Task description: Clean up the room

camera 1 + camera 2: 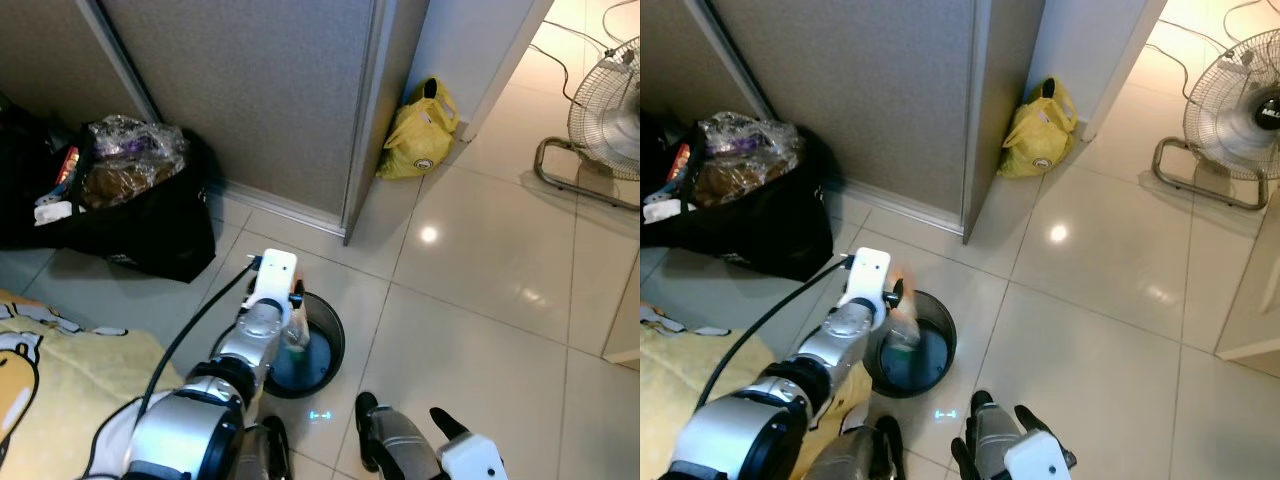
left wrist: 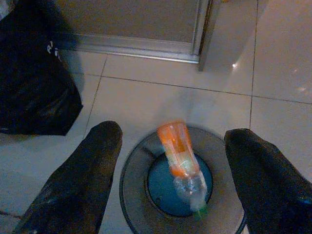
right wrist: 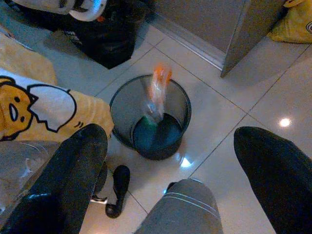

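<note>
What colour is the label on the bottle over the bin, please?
Orange, on the bottle over the bin; clearest in the left wrist view.

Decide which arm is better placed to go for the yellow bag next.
Right, probably. The yellow bag lies by the wall on the robot's right; the right end effector is open, while the left end effector hangs above the bin.

Left arm (image 1: 215, 385): silver, reaching forward and down from the lower left, black cable trailing along it. Wrist capped by a white block. Left gripper (image 2: 170, 180): two black fingers (image 2: 80, 183) spread wide, nothing between the pads.

Right arm (image 1: 410, 445): low at the bottom edge, silver forearm, white wrist piece. Right gripper (image 3: 170, 170): fingers (image 3: 73, 175) spread wide apart, pointing down.
</note>
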{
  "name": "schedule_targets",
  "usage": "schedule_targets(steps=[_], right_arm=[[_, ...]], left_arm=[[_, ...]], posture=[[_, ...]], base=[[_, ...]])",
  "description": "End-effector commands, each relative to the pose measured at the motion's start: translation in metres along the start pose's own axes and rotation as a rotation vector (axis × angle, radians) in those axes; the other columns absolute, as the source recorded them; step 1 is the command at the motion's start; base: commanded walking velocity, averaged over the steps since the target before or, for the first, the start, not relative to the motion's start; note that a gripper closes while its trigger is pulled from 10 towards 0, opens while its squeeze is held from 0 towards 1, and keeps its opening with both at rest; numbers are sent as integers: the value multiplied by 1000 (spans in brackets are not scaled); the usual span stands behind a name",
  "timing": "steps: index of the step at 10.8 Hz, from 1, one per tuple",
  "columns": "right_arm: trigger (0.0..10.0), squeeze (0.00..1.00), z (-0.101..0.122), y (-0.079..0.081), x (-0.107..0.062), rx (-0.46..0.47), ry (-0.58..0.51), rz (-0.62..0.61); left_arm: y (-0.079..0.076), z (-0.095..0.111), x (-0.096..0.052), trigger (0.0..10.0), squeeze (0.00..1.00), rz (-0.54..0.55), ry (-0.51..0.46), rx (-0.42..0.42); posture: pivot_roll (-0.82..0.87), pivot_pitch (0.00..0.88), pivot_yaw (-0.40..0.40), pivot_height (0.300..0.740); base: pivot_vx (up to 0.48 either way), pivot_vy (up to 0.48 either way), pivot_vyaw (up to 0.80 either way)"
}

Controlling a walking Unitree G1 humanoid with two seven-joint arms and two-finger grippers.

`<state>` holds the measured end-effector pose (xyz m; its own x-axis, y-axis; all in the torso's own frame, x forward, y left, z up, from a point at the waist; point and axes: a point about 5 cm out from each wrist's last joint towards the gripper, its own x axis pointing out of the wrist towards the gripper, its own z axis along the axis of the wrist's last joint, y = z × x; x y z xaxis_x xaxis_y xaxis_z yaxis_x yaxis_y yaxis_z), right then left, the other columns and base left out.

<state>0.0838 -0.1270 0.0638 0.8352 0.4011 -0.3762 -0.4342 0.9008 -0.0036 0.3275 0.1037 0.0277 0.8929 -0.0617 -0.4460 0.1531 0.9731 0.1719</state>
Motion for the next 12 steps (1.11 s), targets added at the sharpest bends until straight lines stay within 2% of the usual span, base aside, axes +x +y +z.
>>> schedule_targets(steps=[1,2,3,4,5,6,7,8,9,10,11,12], right_arm=[[10000,0,-4,-6,2,8,29,-6],[10000,0,-1,-14,11,4,9,-28],[10000,0,-1,-22,18,23,0,-56],[10000,0,3,-45,35,131,-48,-174],[10000,0,10,-61,51,159,-97,-228],[10000,0,15,-71,62,158,-130,-264],[10000,0,21,-88,75,150,-174,-316],[10000,0,27,-100,85,149,-205,-347],[10000,0,38,-112,98,139,-256,-367],[10000,0,46,-117,107,109,-292,-349],[10000,0,53,-130,111,133,-324,-409],[10000,0,54,-135,113,133,-331,-429]], left_arm=[[0,-10,-2,10000,1000,-5,29,8],[4,-15,-3,10000,0,-32,29,46],[5,-19,-4,10000,0,-52,32,102],[21,-23,-6,10000,0,-71,5,141],[30,-18,-9,10000,0,-106,-92,30],[31,-6,-16,10000,0,-145,-222,-41],[32,20,-36,10000,0,-179,-408,-126],[35,43,-50,10000,0,-179,-526,-167],[32,53,-72,10000,0,-178,-643,-134],[21,37,-76,10000,0,-208,-586,-144],[34,33,-62,10000,0,-106,-508,-223],[45,35,-57,10000,0,-80,-481,-258]], posture=[[-281,278,38,740],[-261,228,50,740],[-242,195,57,740],[-177,95,65,740],[-122,17,69,740],[-91,0,72,740],[-25,0,65,740],[16,0,49,740],[29,0,36,740],[21,0,46,740],[21,0,35,740],[24,0,26,740]], base=[[0,0,0],[0,0,0],[0,0,0],[0,0,0],[0,0,0],[0,0,0],[0,0,0],[0,0,0],[0,0,0],[0,0,0],[0,0,0],[0,0,0]])
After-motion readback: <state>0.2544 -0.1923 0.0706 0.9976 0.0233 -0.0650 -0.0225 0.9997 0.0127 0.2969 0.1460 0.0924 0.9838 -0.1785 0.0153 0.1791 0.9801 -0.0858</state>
